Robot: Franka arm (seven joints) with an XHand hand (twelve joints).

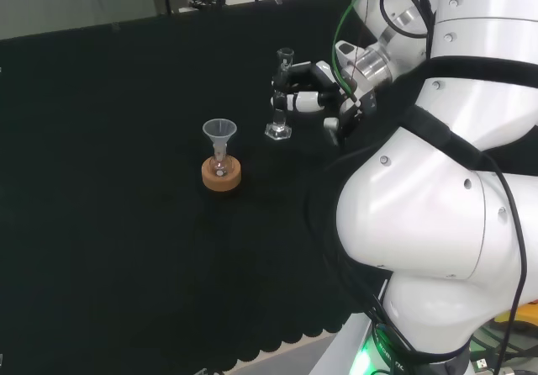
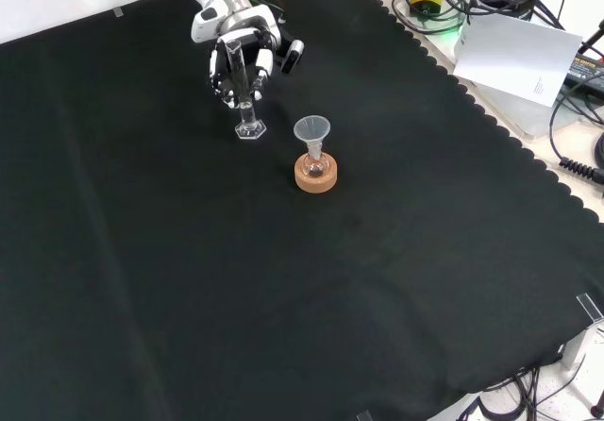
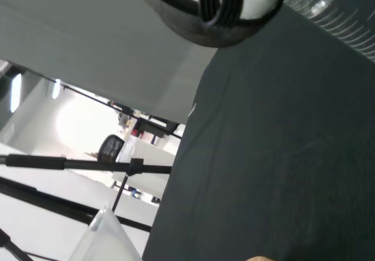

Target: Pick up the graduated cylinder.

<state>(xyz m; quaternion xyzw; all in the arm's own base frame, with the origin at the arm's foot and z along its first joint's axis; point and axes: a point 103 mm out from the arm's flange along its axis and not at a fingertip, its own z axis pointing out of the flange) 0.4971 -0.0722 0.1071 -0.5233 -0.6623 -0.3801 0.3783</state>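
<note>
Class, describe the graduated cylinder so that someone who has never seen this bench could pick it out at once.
On the black cloth, find the robot's black and white hand near the top of the front view. Its fingers curl round a slim, upright, clear tube: the graduated cylinder. Unlike the funnel nearby, which sits over a cork ring, it has its own flat, angular clear foot.

Even overhead light on my feeds, table cloth (image 2: 283,298) absorbing nearly all of it, almost no shadows readable on black. Head view: white arm link (image 1: 429,215) bright, soft sheen, not blown out. Front view: small highlights on plastic funnel (image 2: 311,130), white paper (image 2: 517,58) near clipping. Wrist view: hand (image 3: 214,6) close, blurred; bright overexposed patch in room behind; cloth dim, grainy.
</note>
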